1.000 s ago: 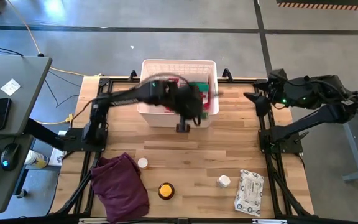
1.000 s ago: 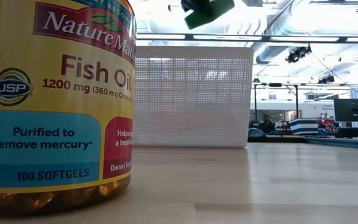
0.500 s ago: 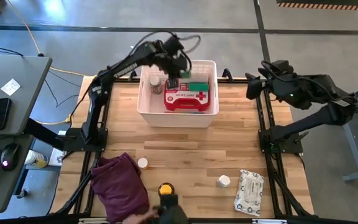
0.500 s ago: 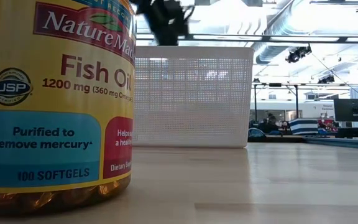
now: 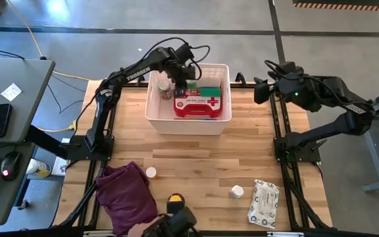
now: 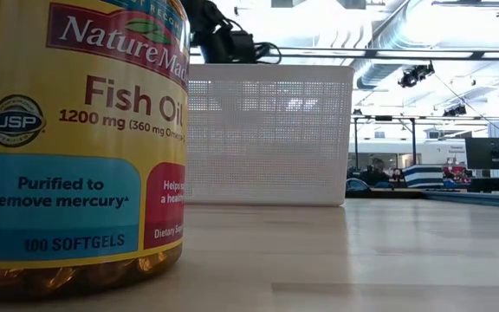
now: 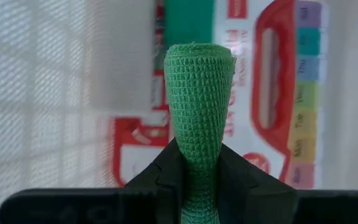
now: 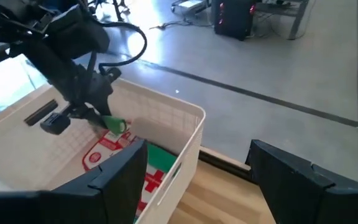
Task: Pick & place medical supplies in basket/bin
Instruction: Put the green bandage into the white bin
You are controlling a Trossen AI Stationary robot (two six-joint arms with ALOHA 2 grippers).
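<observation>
Green roll [image 7: 199, 118] sits pinched between the left gripper's [image 5: 180, 84] fingers, hanging over the white basket [image 5: 155, 116] at the table's [image 5: 202, 161] far edge, above the red first-aid case [image 5: 199, 105] already inside. To finish well, lower it into the free space beside the case, then part the fingers fully before lifting clear. The right gripper [image 5: 260, 91] waits by the far right corner, its fingers spread and empty.

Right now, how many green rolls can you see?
2. One green roll is pinched in the left gripper over the white basket; another lies inside, on top of the red first-aid case. More may be hidden.
</observation>
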